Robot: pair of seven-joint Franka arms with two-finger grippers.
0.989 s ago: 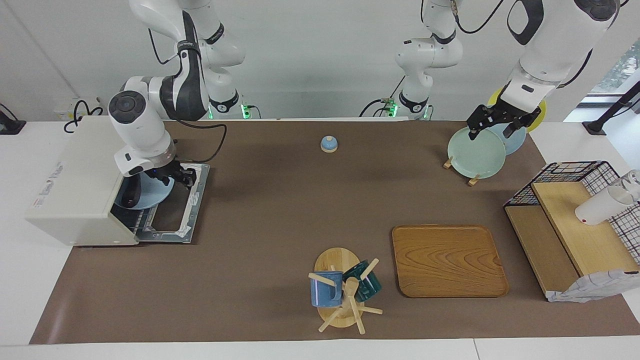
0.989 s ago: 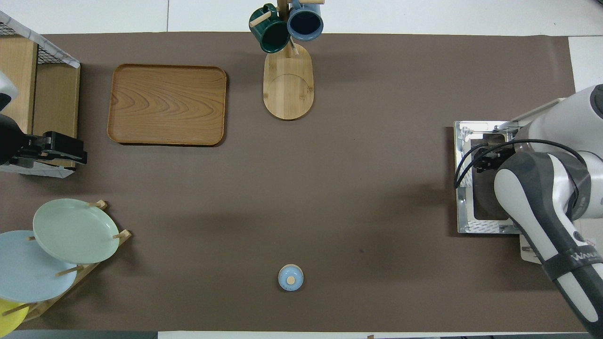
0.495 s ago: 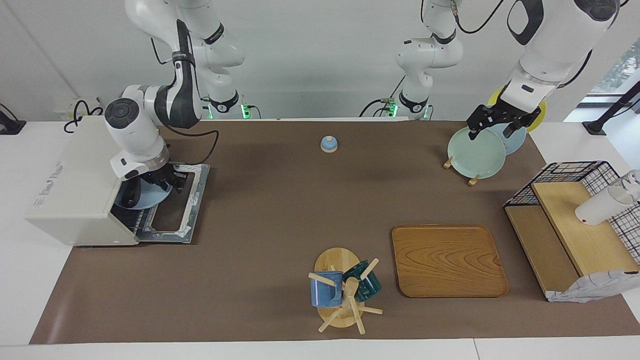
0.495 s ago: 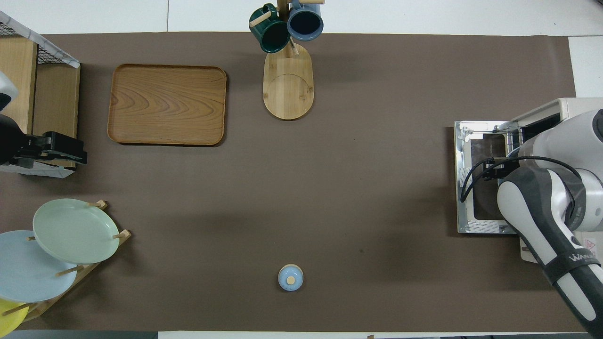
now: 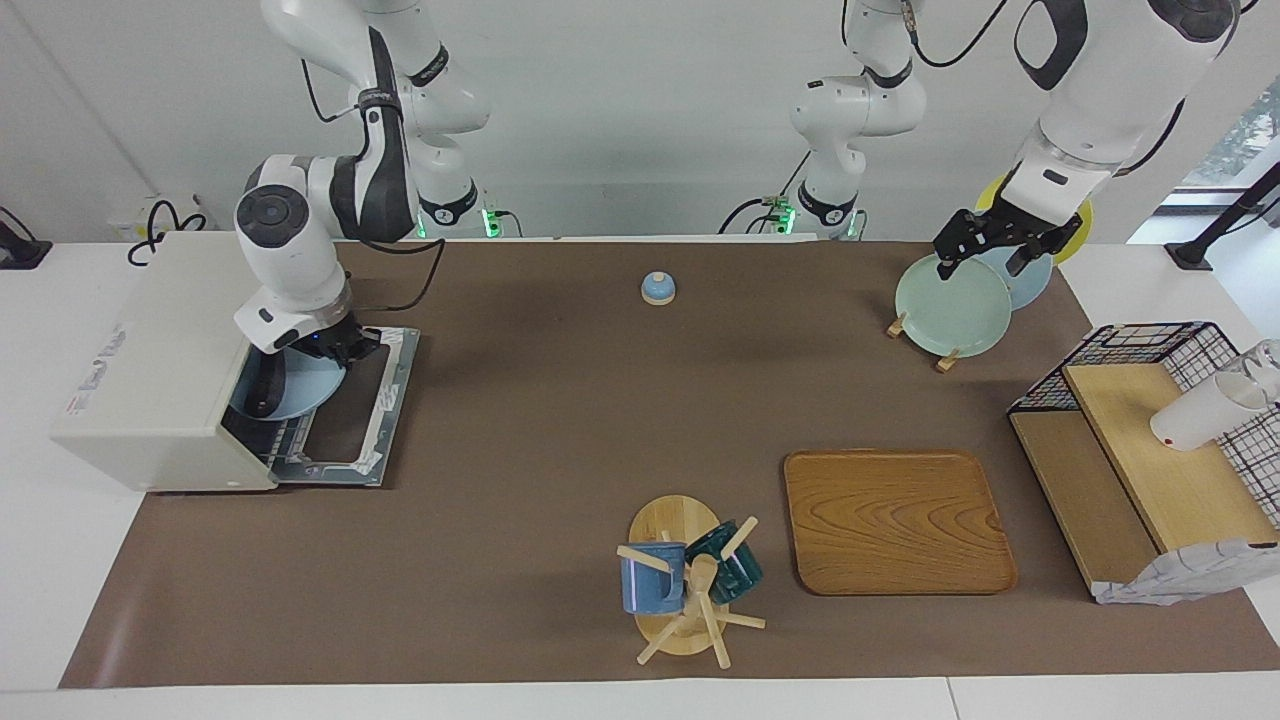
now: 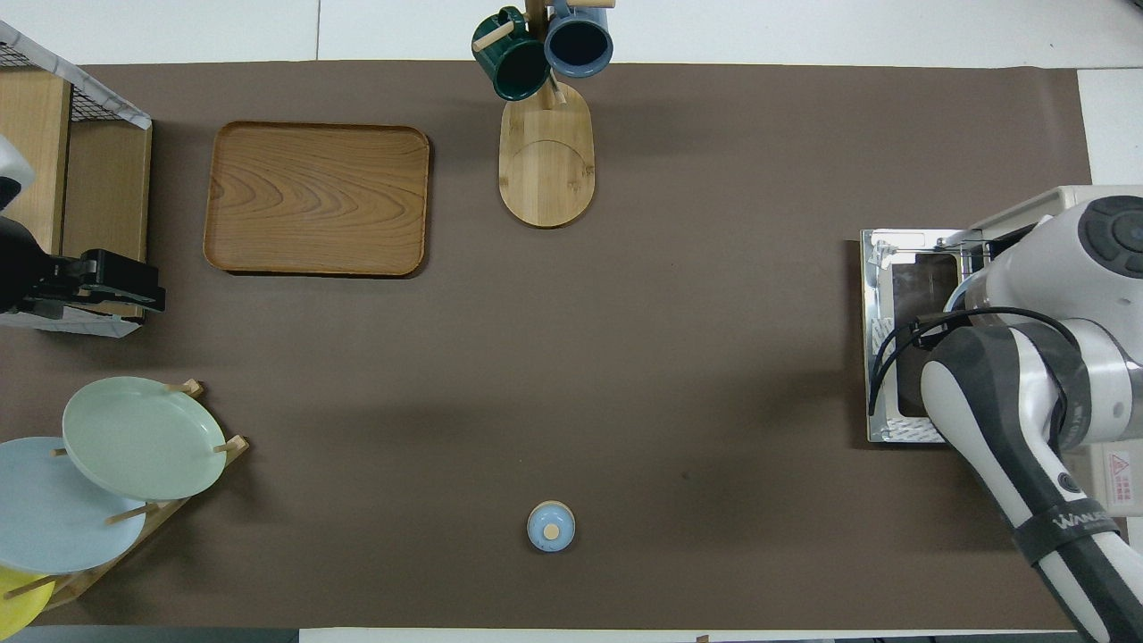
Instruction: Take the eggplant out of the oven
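Note:
The off-white oven [image 5: 150, 350] stands at the right arm's end of the table, its door [image 5: 355, 425] dropped flat on the mat. In its mouth a light blue plate [image 5: 305, 392] carries the dark eggplant [image 5: 262, 390], which lies partly inside. My right gripper [image 5: 345, 348] hangs low over the plate's edge, at the oven's mouth, beside the eggplant. In the overhead view the right arm covers the plate and eggplant; only the oven's top [image 6: 1036, 210] and door [image 6: 893, 286] show. My left gripper [image 5: 985, 255] waits, open and empty, over the plate rack.
A rack of plates [image 5: 950, 300] stands near the left arm. A wooden tray [image 5: 895, 520], a mug tree [image 5: 685, 580] and a wire basket with a shelf [image 5: 1150, 440] stand farther out. A small blue lid [image 5: 657, 288] lies mid-table near the robots.
My right arm's wrist has swung and the gripper has shifted from over the door to the plate's edge at the oven's mouth. The left arm has not moved.

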